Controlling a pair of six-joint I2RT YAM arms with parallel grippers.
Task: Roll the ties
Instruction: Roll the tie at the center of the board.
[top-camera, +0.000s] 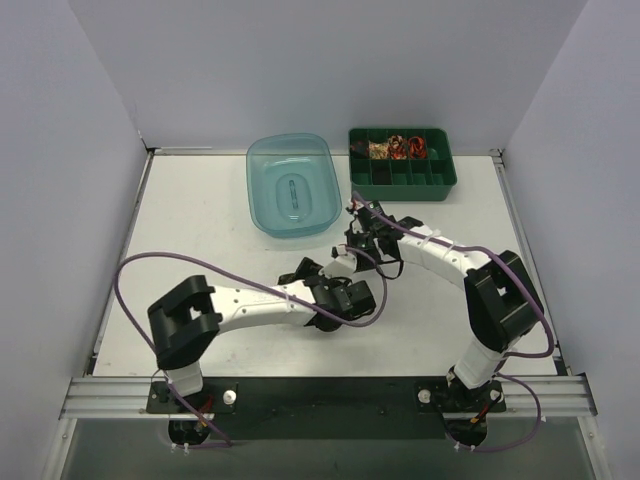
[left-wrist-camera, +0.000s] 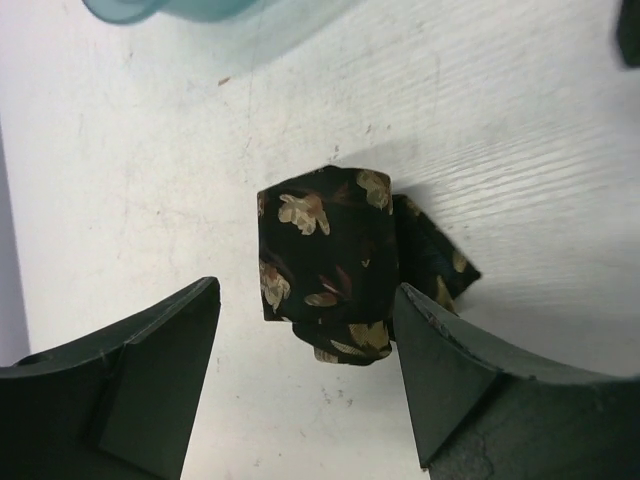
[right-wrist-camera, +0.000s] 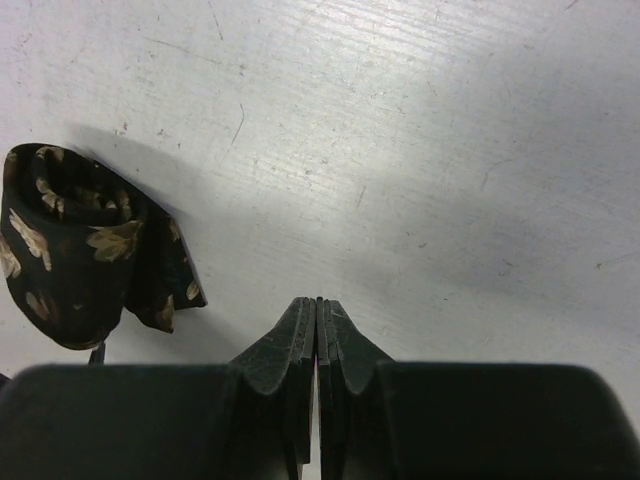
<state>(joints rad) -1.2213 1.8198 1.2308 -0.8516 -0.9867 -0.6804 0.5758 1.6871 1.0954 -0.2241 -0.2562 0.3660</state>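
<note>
Take the soft, light rolled tie (left-wrist-camera: 325, 265), lying free on the counter (left-wrist-camera: 480, 120) between the wide-open left jaws with the right jaws shut and empty just beside, squarely across the coil, as likely to unroll if nudged.

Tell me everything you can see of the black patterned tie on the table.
The tie is black fabric with small gold-tan leaf and flower motifs and a few reddish ones. It is wound into a compact coil, its layers showing at one end in the right wrist view, with a short tail sticking out at one side. It lies on the white table between the left gripper's open fingers; whether either finger touches it cannot be told.
</note>
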